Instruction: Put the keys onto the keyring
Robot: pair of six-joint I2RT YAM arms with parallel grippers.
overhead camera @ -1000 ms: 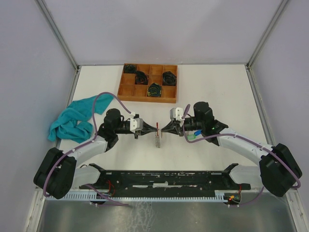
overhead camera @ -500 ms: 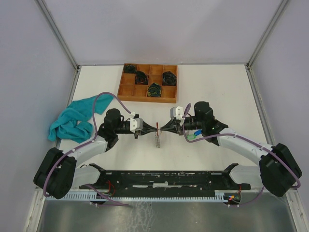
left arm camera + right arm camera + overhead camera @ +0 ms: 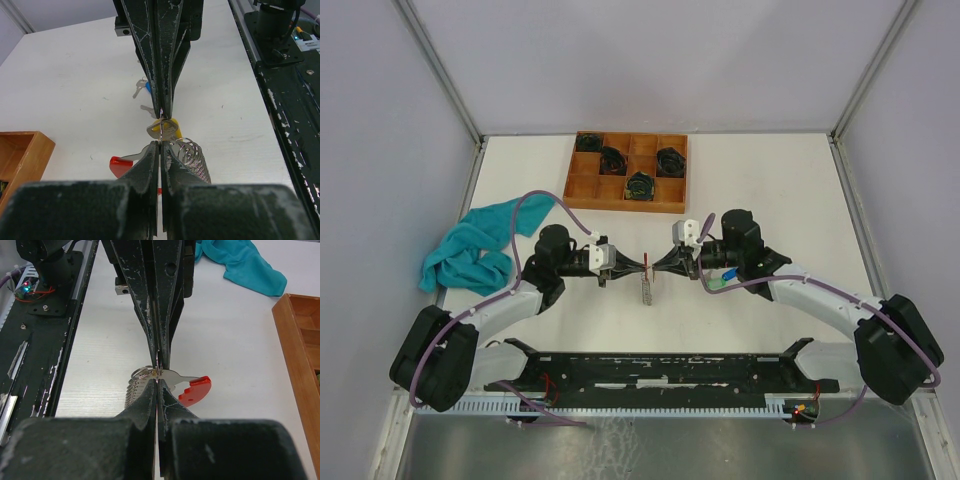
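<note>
The left pincer (image 3: 160,145) and the right pincer (image 3: 163,113) stood nose to nose above the white table (image 3: 780,190), both clenched, their tips almost touching. Between the tips ran a thin silver wire keyring (image 3: 144,372), seen edge-on from the left wrist. Each pincer appeared to nip it on its own side. From that ring a small silver key with a red plastic tag (image 3: 194,391) stuck out sideways. Its long axis lay square to the line of the two pincers, tag end pointing away from the arm bases. On the opposite side, toward the bases, hung a silver coiled spring (image 3: 193,155). A silver key head backed by a yellow tag (image 3: 173,131) showed right at the tips; whether it already sat on the ring or lay on the table below could not be told.

The relation that mattered lay behind the right pincer's tips. A silver key with a blue tag (image 3: 146,87) and a silver key with a green tag (image 3: 718,285) lay loose on the table beneath that pincer's fingers and wrist, well apart from the left pincer. By my reading the right arm was the nearer one to fetch them. That would leave the left pincer alone to steady the keyring, and a ring gripped on one side only may swing.
</note>
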